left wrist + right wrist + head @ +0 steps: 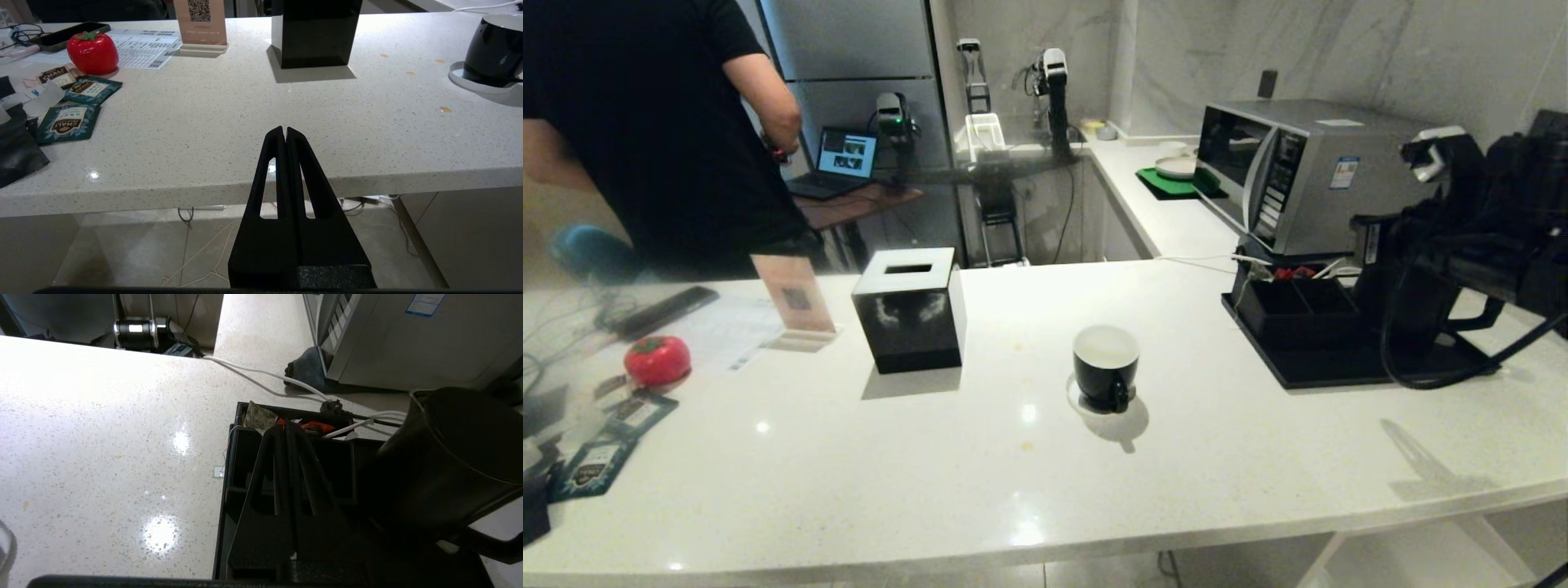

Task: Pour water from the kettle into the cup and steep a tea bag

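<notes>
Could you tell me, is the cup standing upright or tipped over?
Upright: the cup stands on its base on the counter, white interior facing up, handle at its side.

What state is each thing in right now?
Cup: upright on the counter, not held.
Kettle: upright on the black tray, not held.
Left gripper: shut, empty, before the counter edge.
Right gripper: shut, empty, over the organizer box.
Microwave: door closed.

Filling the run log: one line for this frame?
right gripper: shut, above organizer, beside kettle | left gripper: shut, parked | cup: untouched
</notes>
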You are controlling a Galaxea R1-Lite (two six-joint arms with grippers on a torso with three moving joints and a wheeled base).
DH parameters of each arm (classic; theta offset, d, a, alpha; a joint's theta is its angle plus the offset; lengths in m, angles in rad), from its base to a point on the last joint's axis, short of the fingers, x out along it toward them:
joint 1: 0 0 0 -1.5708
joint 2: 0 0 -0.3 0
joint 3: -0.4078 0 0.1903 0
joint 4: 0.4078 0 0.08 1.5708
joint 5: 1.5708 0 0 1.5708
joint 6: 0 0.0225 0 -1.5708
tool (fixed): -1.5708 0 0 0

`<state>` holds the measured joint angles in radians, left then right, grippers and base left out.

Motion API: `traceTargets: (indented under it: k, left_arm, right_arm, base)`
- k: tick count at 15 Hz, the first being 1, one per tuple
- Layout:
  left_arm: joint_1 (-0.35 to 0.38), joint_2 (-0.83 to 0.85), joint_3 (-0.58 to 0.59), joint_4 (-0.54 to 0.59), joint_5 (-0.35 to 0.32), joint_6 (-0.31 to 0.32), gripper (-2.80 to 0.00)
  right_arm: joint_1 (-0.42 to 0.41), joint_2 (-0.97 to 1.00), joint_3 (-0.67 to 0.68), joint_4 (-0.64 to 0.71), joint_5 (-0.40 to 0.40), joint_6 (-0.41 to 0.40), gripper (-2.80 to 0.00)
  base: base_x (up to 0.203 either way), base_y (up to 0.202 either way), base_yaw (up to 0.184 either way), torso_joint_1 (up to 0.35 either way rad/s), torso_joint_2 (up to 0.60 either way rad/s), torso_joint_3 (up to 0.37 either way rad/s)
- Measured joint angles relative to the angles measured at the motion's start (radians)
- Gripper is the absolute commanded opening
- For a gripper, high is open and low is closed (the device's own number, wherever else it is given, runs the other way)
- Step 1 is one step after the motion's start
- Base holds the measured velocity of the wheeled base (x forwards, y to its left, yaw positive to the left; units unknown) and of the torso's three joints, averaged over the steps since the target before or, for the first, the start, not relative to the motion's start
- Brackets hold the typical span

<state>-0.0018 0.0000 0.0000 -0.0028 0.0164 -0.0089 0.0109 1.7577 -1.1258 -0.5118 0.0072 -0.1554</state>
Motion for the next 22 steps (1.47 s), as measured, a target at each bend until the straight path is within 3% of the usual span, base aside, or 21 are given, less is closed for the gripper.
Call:
traceTargets:
  k: [11,12,22]
  left_arm:
    - [0.000,0.000,0.000,0.000,0.000,0.000,-2.80]
    - [0.000,0.000,0.000,0.000,0.000,0.000,-2.80]
    - [0.001,0.000,0.000,0.000,0.000,0.000,-2.80]
  right_arm:
    - [-0.004,0.125,-0.076,0.001,0.002,0.006,-2.80]
    - [-0.005,0.138,-0.085,0.002,0.001,0.006,0.00]
    - [-0.007,0.328,-0.275,-0.001,-0.001,-0.001,0.00]
  base:
    - [0.000,0.000,0.000,0.000,0.00,0.000]
    - [0.000,0.000,0.000,0.000,0.00,0.000]
    - [0.000,0.000,0.000,0.000,0.00,0.000]
